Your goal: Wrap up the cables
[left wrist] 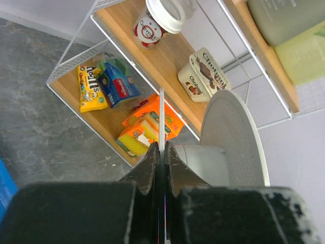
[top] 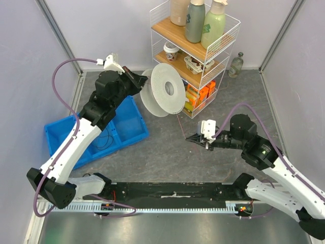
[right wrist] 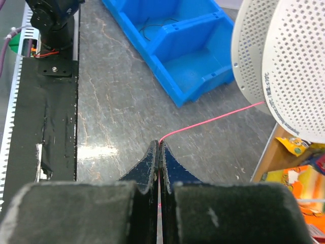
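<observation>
A white perforated spool (top: 162,89) is held up above the grey table in front of the shelf. My left gripper (top: 137,80) is shut on the thin rim of its near flange (left wrist: 161,117); the far flange (left wrist: 233,137) and the hub (left wrist: 203,162) show beyond it. A thin pink cable (top: 180,122) runs from the spool down to my right gripper (top: 192,137), which is shut on it well above the table. In the right wrist view the cable (right wrist: 213,121) leaves the closed gripper (right wrist: 160,144) and rises to the spool (right wrist: 284,66).
A wire shelf (top: 195,51) with snacks, cups and bottles stands right behind the spool. A blue bin (top: 106,134) holding a thin dark wire lies at the left under my left arm. A black rail (top: 172,193) runs along the near edge. A glass bottle (top: 235,65) stands at back right.
</observation>
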`<action>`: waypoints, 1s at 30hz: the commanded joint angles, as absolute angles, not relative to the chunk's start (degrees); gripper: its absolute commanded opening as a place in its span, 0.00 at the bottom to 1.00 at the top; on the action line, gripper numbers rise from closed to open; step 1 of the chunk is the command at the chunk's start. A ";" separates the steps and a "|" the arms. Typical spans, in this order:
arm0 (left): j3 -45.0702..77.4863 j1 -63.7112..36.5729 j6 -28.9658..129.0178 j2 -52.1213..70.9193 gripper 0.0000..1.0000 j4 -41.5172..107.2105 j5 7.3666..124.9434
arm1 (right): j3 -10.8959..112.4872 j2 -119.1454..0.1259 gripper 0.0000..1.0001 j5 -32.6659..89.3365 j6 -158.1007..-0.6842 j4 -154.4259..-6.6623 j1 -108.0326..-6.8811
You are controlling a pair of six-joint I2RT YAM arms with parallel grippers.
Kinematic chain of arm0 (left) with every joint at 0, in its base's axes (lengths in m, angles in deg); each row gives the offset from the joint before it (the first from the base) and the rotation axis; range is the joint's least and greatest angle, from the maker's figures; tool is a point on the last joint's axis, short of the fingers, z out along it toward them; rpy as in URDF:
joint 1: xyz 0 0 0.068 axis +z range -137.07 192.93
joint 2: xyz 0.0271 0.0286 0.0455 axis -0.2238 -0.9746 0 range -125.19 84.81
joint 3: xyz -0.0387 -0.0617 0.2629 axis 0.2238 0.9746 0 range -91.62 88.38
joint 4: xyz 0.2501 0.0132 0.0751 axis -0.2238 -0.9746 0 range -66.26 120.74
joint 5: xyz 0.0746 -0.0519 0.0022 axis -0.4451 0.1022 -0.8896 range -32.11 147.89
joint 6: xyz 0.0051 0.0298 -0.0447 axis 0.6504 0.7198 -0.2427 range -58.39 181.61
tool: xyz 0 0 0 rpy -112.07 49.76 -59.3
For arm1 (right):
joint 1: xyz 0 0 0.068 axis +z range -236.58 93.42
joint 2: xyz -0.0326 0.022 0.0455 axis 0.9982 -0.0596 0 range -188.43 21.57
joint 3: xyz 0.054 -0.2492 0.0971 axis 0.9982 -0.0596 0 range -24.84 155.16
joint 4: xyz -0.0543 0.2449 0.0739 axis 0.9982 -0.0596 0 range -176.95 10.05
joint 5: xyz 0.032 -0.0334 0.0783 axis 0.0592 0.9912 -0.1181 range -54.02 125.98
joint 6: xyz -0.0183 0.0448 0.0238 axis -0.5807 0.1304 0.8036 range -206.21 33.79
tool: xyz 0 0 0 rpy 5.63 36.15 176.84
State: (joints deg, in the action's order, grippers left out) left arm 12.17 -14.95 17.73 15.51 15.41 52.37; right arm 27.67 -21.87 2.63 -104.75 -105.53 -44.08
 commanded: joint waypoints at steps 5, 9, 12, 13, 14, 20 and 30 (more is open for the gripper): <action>10.24 -15.02 27.41 17.30 0.02 27.40 46.55 | 21.57 -26.06 0.00 4.42 -96.93 -91.04 -40.09; 9.37 -15.11 29.08 19.06 0.02 28.11 50.94 | 20.95 -28.26 0.00 5.39 -97.63 -85.32 -40.00; 8.92 -14.93 31.10 21.17 0.02 26.88 52.96 | 19.55 -27.48 0.00 8.63 -98.42 -82.85 -40.00; 9.10 -15.02 31.89 21.78 0.02 26.44 53.84 | 18.59 -26.78 0.00 10.03 -98.68 -82.07 -40.00; 9.45 -14.93 32.16 22.40 0.02 25.91 54.46 | 17.19 -26.25 0.00 11.35 -98.60 -80.93 -40.00; 16.82 -14.93 32.60 25.83 0.02 25.99 57.63 | 10.94 -25.80 0.19 17.43 -101.40 -78.02 -40.00; 28.60 -15.02 34.18 27.41 0.02 33.37 62.37 | 9.79 -30.37 0.32 22.88 -104.93 -79.16 -40.79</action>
State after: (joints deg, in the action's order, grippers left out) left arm 26.03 -15.06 32.63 26.63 24.09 59.57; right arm 9.90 -29.04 19.14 -102.89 -81.60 -40.30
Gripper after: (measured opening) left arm 0.040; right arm 0.306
